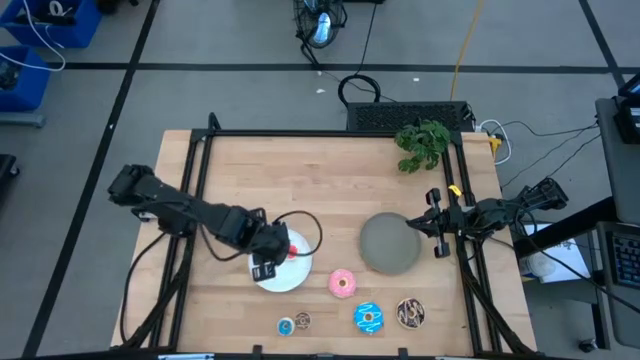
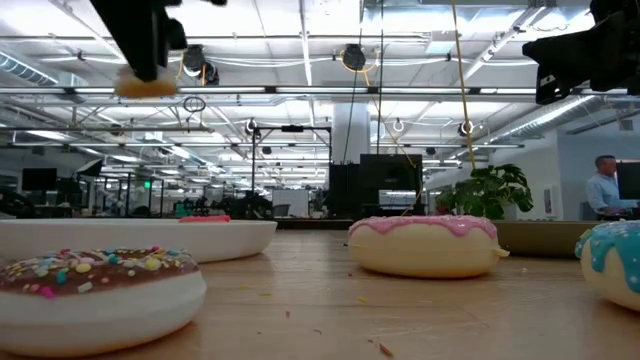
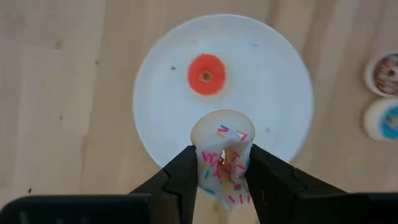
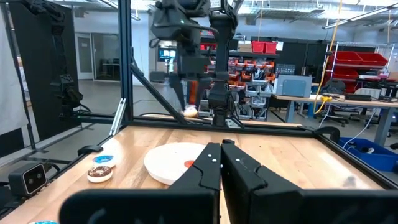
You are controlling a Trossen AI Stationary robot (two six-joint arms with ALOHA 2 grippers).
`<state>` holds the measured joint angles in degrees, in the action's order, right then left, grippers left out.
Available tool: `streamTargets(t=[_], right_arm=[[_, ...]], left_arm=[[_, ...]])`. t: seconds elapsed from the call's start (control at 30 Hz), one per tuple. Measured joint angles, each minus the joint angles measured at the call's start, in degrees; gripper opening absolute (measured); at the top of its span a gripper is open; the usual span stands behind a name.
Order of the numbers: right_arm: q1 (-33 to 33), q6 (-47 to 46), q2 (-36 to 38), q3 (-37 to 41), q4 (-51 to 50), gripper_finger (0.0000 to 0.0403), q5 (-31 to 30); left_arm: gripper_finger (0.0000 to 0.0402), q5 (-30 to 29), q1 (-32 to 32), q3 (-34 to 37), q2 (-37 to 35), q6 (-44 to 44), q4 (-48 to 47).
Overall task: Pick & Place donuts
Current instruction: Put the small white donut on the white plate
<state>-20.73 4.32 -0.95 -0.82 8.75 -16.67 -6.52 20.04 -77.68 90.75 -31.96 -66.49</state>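
My left gripper [image 1: 265, 260] [image 3: 222, 163] hangs over the white plate [image 1: 287, 282] [image 3: 273, 81], shut on a small cream donut with coloured sprinkles [image 3: 224, 140] [image 2: 145, 86]. A tiny red-orange donut [image 3: 206, 73] [image 1: 294, 250] lies flat on that plate. On the wood near the table's near edge lie the pink donut [image 1: 342, 283] [image 2: 425, 245], the blue sprinkled donut [image 1: 368, 317], the dark brown drizzled donut [image 1: 410, 313], the tiny blue donut [image 1: 286, 325] and the tiny brown donut [image 1: 303, 320]. My right gripper [image 1: 437, 222] [image 4: 221, 149] is shut, beside the grey plate's right rim [image 1: 390, 243]. My left gripper pinches the small sprinkled donut by its rim [image 3: 222, 177] between the two fingers. The fingers come from above, pointing down. The donut lies roughly flat in the hold, lifted clear above the white plate's near part.
A green leafy plant [image 1: 422, 143] sits at the table's far right corner. Black frame rails [image 1: 200, 170] run along the table's left, far and right sides. Bare wood lies between the plates and the far edge. A person [image 2: 605, 185] stands far off in the room.
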Motion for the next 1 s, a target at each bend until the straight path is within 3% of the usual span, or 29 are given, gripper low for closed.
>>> streamTargets(t=[0.4, 1.0], right_arm=[[0.01, 0.87, 0.01, 0.00, 0.00, 0.0000, 0.00], [0.00, 1.09, 0.01, 0.00, 0.04, 0.0000, -1.30]], left_arm=[[0.0129, 2.19, -2.10, 7.44, 0.01, 2.29, 3.81], [0.0129, 0.63, -2.12, 8.09, 0.01, 5.20, 5.19]])
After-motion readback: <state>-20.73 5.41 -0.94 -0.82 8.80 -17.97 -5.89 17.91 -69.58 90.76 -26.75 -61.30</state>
